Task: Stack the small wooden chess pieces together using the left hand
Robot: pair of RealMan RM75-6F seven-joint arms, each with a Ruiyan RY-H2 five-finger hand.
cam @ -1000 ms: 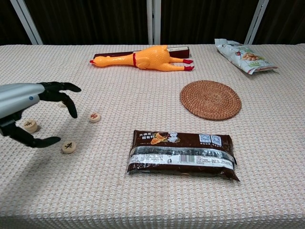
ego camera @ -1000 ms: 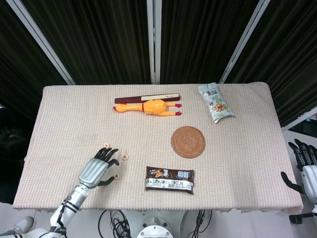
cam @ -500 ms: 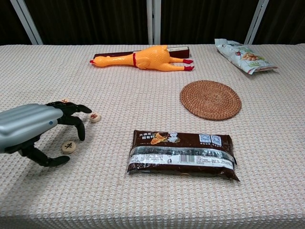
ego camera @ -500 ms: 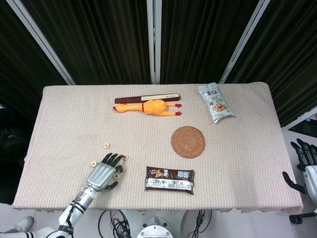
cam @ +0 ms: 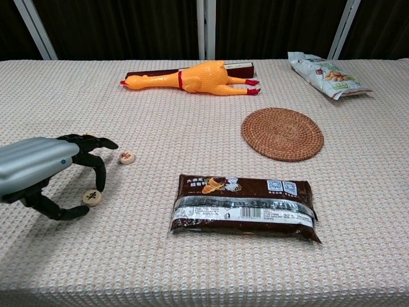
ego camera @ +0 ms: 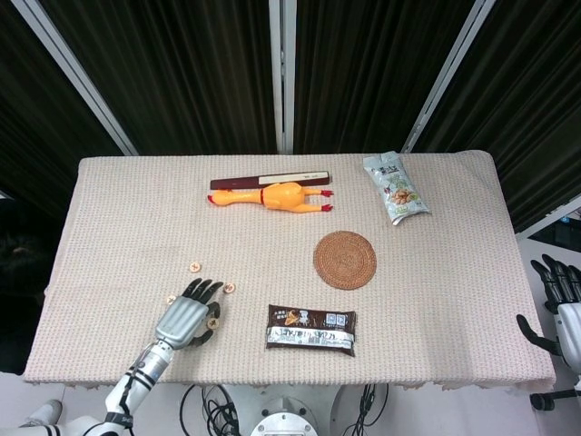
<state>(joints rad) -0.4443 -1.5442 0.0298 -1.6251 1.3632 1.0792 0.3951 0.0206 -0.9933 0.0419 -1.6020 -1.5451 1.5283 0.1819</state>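
Left hand palm down, fingers arched over chess piece

Your head view looks steeply down from high, taking in the whole table. Your chest view sits low, near the front edge, facing across; both share the tabletop.

A cloth-covered table (beige, waffle-textured) stands before dark curtains with pale metal frame bars
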